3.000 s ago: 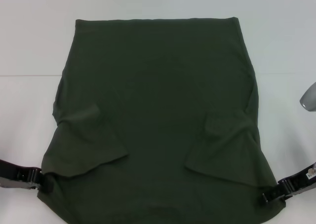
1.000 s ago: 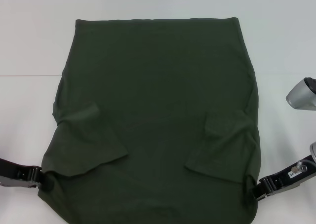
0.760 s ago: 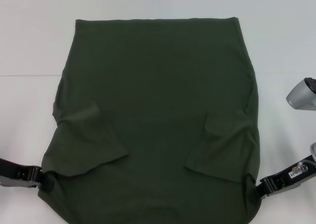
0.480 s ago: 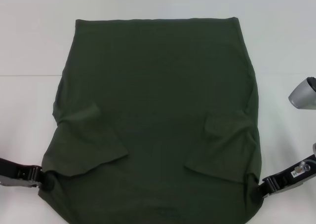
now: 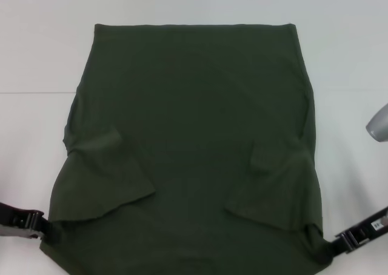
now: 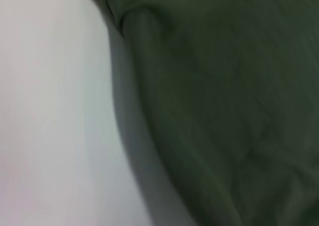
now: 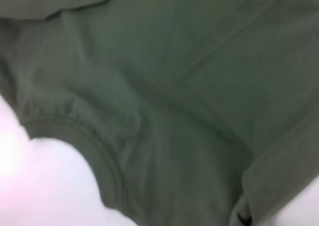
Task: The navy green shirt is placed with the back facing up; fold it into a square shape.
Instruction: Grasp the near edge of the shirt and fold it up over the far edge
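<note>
The navy green shirt (image 5: 194, 148) lies flat on the white table, plain side up, with both short sleeves folded inward over the body. My left gripper (image 5: 47, 228) sits at the shirt's near left corner, shut on the fabric edge. At the near right corner my right gripper (image 5: 329, 248) is shut on the cloth, which bunches beside it. The left wrist view shows the shirt (image 6: 224, 111) with a rolled edge lifted off the table. The collar of the shirt (image 7: 164, 101) curves through the right wrist view. Neither wrist view shows any fingers.
The white table (image 5: 36, 57) surrounds the shirt, with a thin seam line (image 5: 33, 92) running across it. A grey rounded part of the right arm (image 5: 379, 123) pokes in at the right edge.
Both grippers have moved toward the near edge, the right one also outward. The shirt's near corners went with them and its far edge slid slightly nearer.
</note>
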You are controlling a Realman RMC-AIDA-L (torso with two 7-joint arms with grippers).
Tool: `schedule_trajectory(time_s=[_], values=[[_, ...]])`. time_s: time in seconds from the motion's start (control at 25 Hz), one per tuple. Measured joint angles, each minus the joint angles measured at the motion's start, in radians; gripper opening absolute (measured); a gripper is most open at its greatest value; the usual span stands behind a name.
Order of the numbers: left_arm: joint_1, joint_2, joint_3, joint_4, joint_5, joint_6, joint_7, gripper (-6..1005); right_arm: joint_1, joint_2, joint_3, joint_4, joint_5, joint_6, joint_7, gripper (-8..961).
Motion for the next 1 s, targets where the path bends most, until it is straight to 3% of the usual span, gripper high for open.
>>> schedule_trajectory(time_s=[0.28,0.64,1.0], values=[[-0.007,0.021,0.008,-0.024,0.007,0.105,0.022,43,-0.021,-0.013,0.002,-0.004,-0.004,-0.094,-0.062,58],[-0.017,0.057,0.022,-0.053,0.014,0.278,0.065,43,-0.032,-0.012,-0.002,0.004,-0.005,-0.220,-0.142,58],[-0.043,0.063,0.047,-0.101,0.066,0.357,0.091,44,-0.030,-0.013,-0.040,0.008,-0.010,-0.288,-0.195,58]])
